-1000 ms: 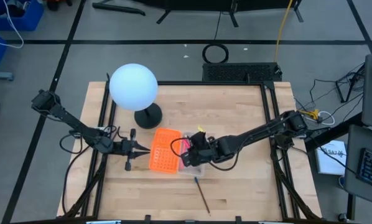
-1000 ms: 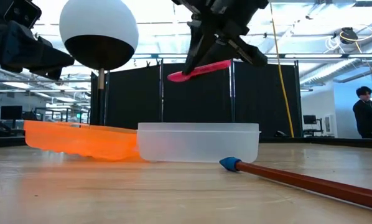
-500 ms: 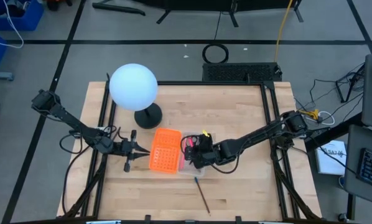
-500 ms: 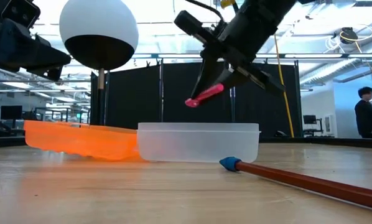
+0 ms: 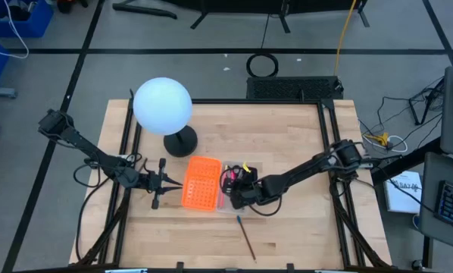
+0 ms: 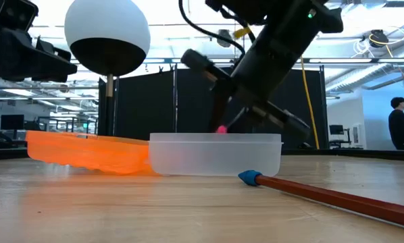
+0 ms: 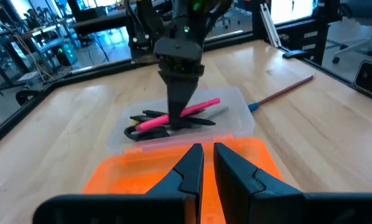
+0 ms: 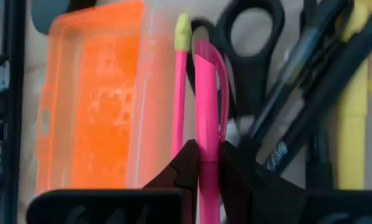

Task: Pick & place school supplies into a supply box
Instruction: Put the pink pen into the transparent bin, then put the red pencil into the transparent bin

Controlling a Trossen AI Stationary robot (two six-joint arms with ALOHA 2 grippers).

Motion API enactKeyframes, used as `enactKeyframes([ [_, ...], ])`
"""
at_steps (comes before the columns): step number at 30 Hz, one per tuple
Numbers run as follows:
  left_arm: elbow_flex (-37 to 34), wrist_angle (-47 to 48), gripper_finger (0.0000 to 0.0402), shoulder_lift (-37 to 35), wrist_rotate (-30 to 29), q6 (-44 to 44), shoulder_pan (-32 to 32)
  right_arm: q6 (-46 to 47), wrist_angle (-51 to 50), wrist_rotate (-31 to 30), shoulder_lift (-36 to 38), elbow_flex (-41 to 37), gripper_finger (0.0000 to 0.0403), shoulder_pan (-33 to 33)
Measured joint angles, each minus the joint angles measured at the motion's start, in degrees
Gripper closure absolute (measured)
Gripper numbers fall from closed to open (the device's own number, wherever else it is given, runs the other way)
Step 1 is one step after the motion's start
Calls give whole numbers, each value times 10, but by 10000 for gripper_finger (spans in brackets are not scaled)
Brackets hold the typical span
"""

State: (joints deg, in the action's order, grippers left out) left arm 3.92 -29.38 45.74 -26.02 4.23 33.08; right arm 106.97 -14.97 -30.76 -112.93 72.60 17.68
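Observation:
The supply box is a clear tray (image 5: 238, 189) joined to an orange gridded panel (image 5: 200, 183). In the tray lie black-handled scissors (image 8: 248, 37), a thin pink pencil (image 8: 181, 81), a yellow pen (image 8: 354, 93) and several dark pens (image 7: 167, 119). My right gripper (image 5: 231, 188) reaches down into the tray, shut on a pink pen (image 8: 206, 93). My left gripper (image 7: 203, 163) is slightly open and empty, level, just left of the orange panel. A red-brown pencil with a blue end (image 5: 247, 236) lies on the table near the tray. My right gripper pinches the pink pen about its middle (image 7: 187, 112) between its two fingers. The fingers come from above, slanting down, and lie across the pen. The pen is tilted, its lower end (image 7: 142, 124) down among the dark pens in the tray, its upper end (image 7: 214, 101) raised.
A white globe lamp (image 5: 163, 106) on a black foot (image 5: 180, 141) stands at the back left. Bare wood lies in front of and right of the tray. A person (image 6: 399, 128) stands in the room beyond the table.
My right gripper has gone down toward the clear tray with the pink pen. The pen, nearly level and high above the tray a second ago, has tipped steeper and sunk to the tray's rim, its lower end inside.

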Motion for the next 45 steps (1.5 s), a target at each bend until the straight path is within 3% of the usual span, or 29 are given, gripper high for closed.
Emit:
enactKeyframes([
  [14,0,47,355,0,5,-27,0,5,8,-25,-17,15,372,-16],
  [21,0,48,355,0,6,-26,0,13,10,-22,-17,16,324,-16],
  [31,0,48,355,0,6,-39,0,-27,11,-20,-17,16,368,-16],
  [38,0,67,355,0,7,-47,0,-205,10,-36,42,15,386,-16],
  [42,0,73,355,0,6,-47,0,-415,-3,-58,120,15,386,-14],
  [45,0,68,355,0,6,-32,0,-607,7,-35,177,2,387,-6],
])
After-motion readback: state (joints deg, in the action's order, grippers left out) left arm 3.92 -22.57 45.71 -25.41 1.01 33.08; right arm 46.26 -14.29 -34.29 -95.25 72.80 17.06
